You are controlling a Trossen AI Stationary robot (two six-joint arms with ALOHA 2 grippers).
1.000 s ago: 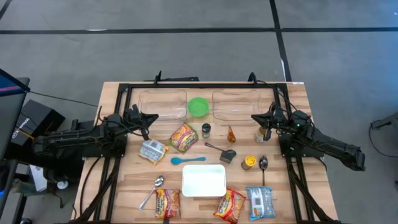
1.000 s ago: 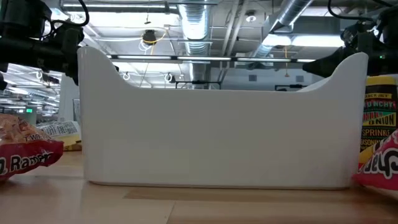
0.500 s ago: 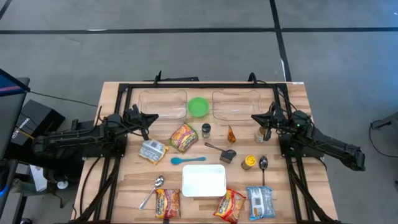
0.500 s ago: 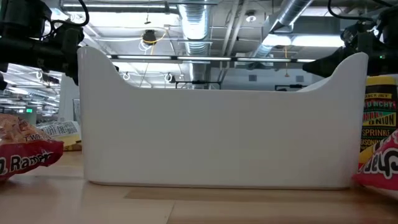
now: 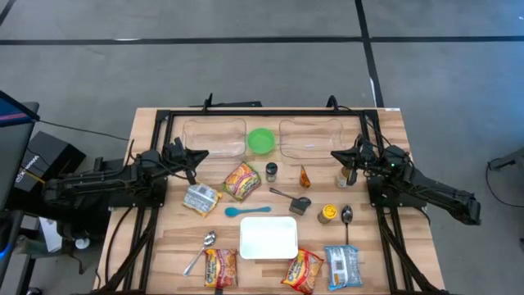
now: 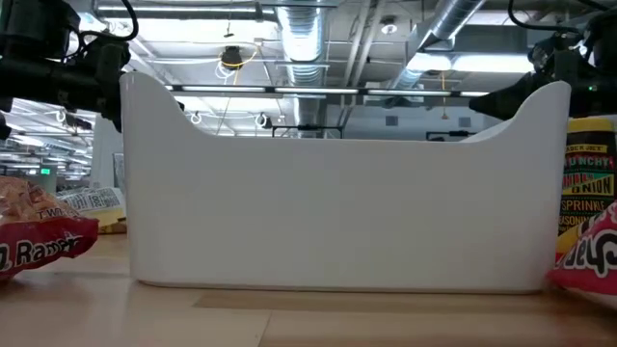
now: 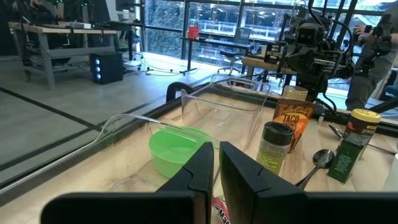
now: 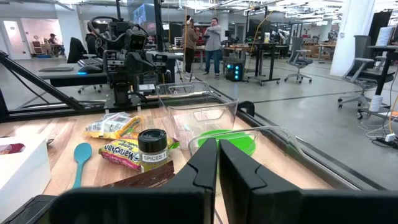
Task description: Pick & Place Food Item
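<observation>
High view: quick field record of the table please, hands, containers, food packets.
left hand: shut, empty, at the table's left side by the left clear tub
right hand: shut, empty, at the table's right side by the right clear tub
clear tubs: two, at the far edge
green bowl: between the tubs
white bin: near centre front
ramen packets: one mid-table, two at the front edge
blue spoon: just behind the bin

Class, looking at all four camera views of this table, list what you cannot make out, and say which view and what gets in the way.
- Low view: the white container fills the frame and hides most of the table behind it.
- Low view: the ramen packet and the snack packet are cut off by the picture's edges.
- High view: the label on the yellow-lidded jar is too small to read.
</observation>
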